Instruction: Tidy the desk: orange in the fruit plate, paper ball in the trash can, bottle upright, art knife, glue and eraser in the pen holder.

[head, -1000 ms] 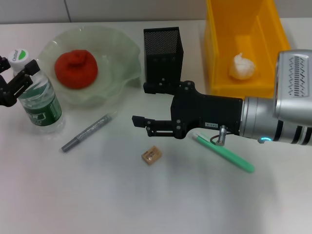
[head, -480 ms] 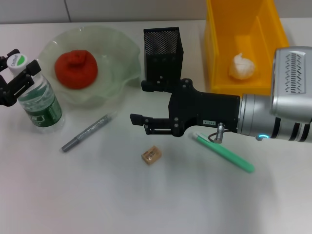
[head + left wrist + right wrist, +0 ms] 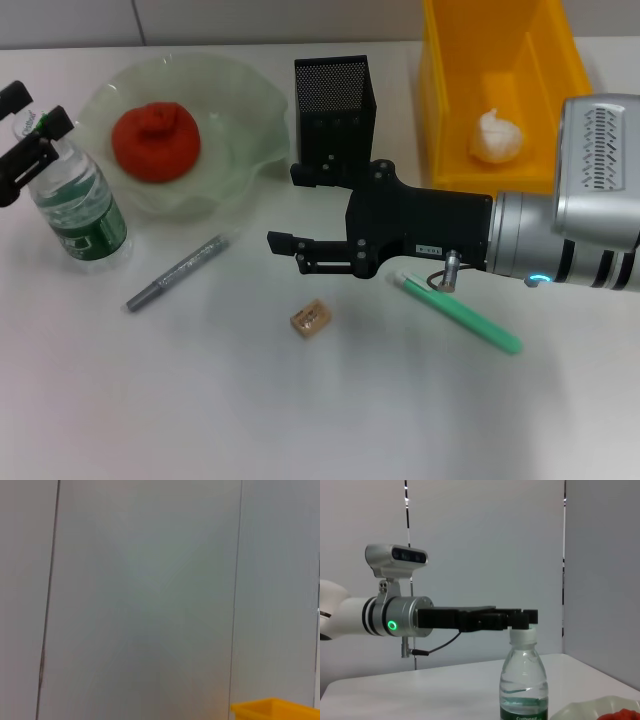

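Currently on the desk [image 3: 200, 400]:

- Left gripper [image 3: 25, 125] — just above the white cap of the bottle [image 3: 78, 205], which stands upright; its black fingers sit just over the cap, spread and not pressing it. The right wrist view shows the left gripper [image 3: 522, 619] just above the cap of the bottle [image 3: 523, 685].
- Right gripper [image 3: 290, 210] — hovering mid-desk, fingers parted and holding nothing.
- Eraser [image 3: 309, 318] — lying just below the right gripper's fingertips, toward the near edge.
- Pen holder [image 3: 334, 110] — upright just behind the right gripper.
- Grey pen-like tool [image 3: 180, 271] — flat on the desk, between the bottle and the right gripper.
- Green stick [image 3: 460, 312] — lying beneath the right gripper's body.
- Orange [image 3: 155, 140] — in the fruit plate [image 3: 240, 95], just beside the left gripper and bottle.
- Paper ball [image 3: 497, 135] — inside the trash can [image 3: 440, 120], beyond the right arm.
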`<action>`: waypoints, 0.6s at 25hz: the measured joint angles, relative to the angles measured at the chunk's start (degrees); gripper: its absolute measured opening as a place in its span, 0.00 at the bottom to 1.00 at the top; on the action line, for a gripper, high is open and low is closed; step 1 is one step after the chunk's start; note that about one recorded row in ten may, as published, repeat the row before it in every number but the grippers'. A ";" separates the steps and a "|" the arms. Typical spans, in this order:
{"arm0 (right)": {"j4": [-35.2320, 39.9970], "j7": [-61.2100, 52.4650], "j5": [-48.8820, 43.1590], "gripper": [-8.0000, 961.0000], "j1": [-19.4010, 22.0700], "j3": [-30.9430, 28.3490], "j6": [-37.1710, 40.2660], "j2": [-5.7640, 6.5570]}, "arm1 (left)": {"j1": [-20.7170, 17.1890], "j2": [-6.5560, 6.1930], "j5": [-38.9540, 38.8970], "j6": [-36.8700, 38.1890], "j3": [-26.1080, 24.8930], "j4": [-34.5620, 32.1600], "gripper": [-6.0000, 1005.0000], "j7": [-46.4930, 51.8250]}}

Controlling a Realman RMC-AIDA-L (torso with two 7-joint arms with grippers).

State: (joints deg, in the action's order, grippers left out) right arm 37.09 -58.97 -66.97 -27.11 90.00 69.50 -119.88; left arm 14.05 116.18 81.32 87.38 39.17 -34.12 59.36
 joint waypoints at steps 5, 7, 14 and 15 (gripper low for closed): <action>0.00 0.00 0.00 0.82 0.04 0.00 0.02 0.00 | 0.05 0.00 -0.03 0.39 -0.28 -0.02 0.58 0.00; 0.00 0.00 0.00 0.82 0.04 0.00 0.15 0.00 | -0.01 -0.11 -0.06 2.96 -0.97 -0.49 0.59 0.07; 0.00 0.00 0.00 0.82 0.19 0.00 0.43 0.00 | -0.17 -0.18 -0.07 4.78 -1.04 -1.06 0.64 0.16; 0.00 0.00 0.00 0.82 0.21 0.00 0.44 0.00 | -0.22 -0.32 0.03 9.67 -1.04 -1.55 0.67 0.34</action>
State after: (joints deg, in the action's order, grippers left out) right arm 37.09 -58.97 -66.97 -26.90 90.00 69.93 -119.88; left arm 13.84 115.86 81.35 97.05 38.13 -35.68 59.71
